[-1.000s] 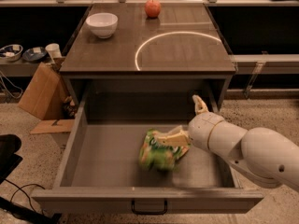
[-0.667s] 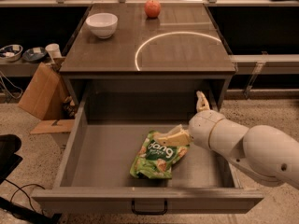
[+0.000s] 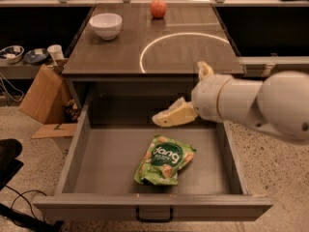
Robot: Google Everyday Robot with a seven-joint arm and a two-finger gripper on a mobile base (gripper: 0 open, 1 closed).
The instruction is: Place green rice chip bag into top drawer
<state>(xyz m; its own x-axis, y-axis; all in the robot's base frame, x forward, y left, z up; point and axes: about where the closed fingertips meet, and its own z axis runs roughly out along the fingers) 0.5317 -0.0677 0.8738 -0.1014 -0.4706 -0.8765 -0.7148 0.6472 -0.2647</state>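
The green rice chip bag [image 3: 164, 159] lies flat on the bottom of the open top drawer [image 3: 96, 163], near its front middle, with the white "dang" lettering facing up. The drawer's front panel carries a small black handle [image 3: 154, 215]. My gripper [image 3: 179, 92] hangs above the drawer's back right, up and to the right of the bag and clear of it. It is open and empty: one pale finger [image 3: 171, 115] points left and the other [image 3: 205, 70] points up. The white arm comes in from the right.
On the cabinet top stand a white bowl [image 3: 106, 24] at the back left and a red apple [image 3: 158, 8] at the back middle. A cardboard box [image 3: 41, 93] leans against the cabinet's left side. A cup [image 3: 56, 52] and small dishes [image 3: 12, 53] sit on a low shelf at left.
The gripper let go of the bag, which dropped flat on the drawer bottom. The gripper then rose up and back, away from the bag.
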